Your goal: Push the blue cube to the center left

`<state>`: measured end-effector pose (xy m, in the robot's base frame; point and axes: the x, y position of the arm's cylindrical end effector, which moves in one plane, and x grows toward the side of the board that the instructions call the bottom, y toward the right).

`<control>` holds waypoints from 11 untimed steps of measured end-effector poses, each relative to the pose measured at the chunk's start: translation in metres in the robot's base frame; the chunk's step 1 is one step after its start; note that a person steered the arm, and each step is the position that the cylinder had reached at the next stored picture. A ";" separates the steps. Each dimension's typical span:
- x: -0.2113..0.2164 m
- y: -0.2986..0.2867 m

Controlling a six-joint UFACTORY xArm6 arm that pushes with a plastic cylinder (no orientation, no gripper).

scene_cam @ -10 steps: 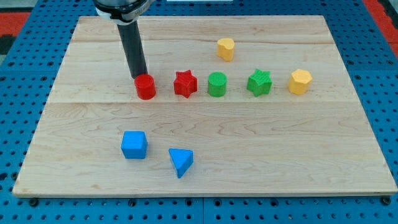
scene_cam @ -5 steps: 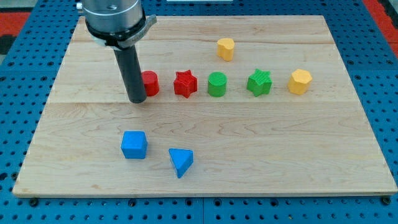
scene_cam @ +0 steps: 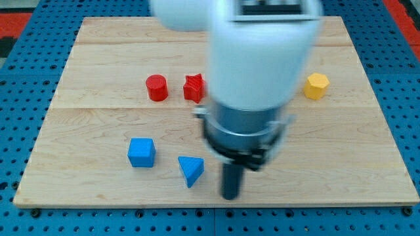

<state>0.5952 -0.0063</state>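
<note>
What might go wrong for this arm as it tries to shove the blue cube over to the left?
My tip sits at the view's bottom, right of the blue triangular block, which lies between it and the blue cube. Sweeping straight left would likely hit the triangle first. The arm's body also hides several blocks behind it.

Tip: my tip (scene_cam: 230, 196) has swept from beside the red cylinder (scene_cam: 157, 88) down to the surface's lower edge, just at 3 o'clock of the blue wedge (scene_cam: 191, 170).
Arm: its blurred white body now hides both green blocks and one yellow block.
</note>
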 end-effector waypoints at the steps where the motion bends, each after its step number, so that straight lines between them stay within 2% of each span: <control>1: -0.039 -0.081; 2: -0.079 -0.158; 3: -0.084 -0.169; 4: -0.059 -0.146; 5: -0.047 -0.174; 6: -0.066 -0.217; 7: -0.114 -0.219; 8: -0.143 -0.219; 9: -0.135 -0.248; 11: -0.182 -0.212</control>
